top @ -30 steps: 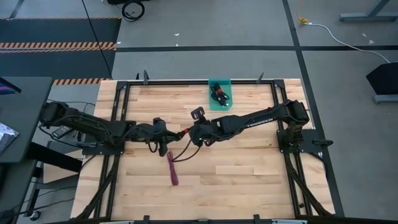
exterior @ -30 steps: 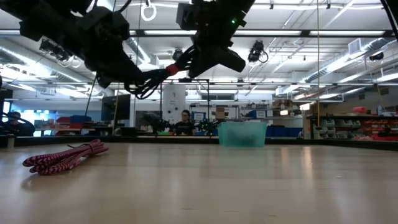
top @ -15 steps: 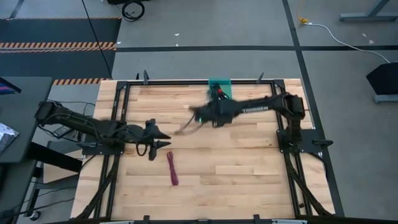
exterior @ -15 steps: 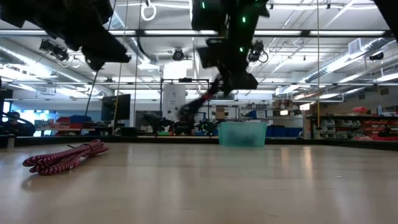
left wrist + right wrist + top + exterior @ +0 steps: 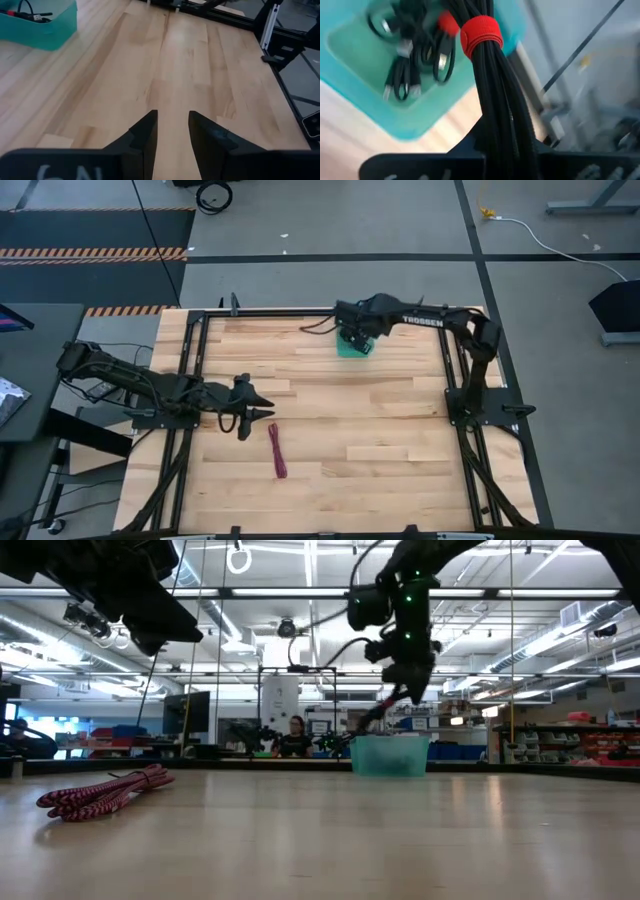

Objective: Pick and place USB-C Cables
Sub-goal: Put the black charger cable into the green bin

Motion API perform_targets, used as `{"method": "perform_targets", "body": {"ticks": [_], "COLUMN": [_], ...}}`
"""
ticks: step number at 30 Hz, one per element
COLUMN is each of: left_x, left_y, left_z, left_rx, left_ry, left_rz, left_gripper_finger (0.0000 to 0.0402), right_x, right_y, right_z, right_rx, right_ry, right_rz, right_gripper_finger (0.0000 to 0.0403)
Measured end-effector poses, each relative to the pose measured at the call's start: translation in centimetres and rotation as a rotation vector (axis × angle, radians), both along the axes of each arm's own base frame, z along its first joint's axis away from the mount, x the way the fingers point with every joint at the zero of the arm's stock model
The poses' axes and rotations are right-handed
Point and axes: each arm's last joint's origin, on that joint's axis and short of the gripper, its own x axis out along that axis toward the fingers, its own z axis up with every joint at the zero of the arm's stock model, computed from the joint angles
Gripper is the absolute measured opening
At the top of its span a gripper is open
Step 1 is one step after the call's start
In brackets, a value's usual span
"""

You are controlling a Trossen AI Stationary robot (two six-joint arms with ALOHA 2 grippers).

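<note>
The right gripper hangs over the teal bin, jaws clamped on a black cable bundle. The left gripper waits with jaws parted, near the magenta cable on the bench.

- The right end effector has swung from the middle of the tabletop to above the teal bin, carrying the black cable bundle.
- The left end effector let go of that bundle and pulled back left; its fingers now stand apart.
</note>
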Motion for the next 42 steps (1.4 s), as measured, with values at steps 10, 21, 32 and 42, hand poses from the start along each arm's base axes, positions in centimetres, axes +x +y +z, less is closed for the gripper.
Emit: {"method": "perform_targets", "body": {"ticks": [10,21,32,42], "left_x": [0.0,-0.1,-0.1,-0.1], "left_y": [-0.1,-0.1,0.0,0.0], "left_z": [-0.2,-0.2,-0.3,-0.4], "left_rx": [-0.02,-0.025,-0.044,-0.044], "left_ry": [0.015,0.02,0.03,0.033], "left_rz": [0.014,0.017,0.028,0.028], "left_gripper_finger": [0.0117,0.0117,0.0117,0.0117], "right_x": [0.4,0.0,-0.1,0.6], "right_y": [-1.0,-1.8,-1.8,-0.6], "right_z": [-0.2,-0.3,-0.3,-0.5], "right_rx": [0.063,0.119,0.135,0.313], "right_ry": [-0.165,-0.203,-0.208,-0.25], "right_rz": [-0.07,-0.122,-0.127,-0.017], "right_gripper_finger": [0.0028,0.0027,0.0108,0.0204]}}
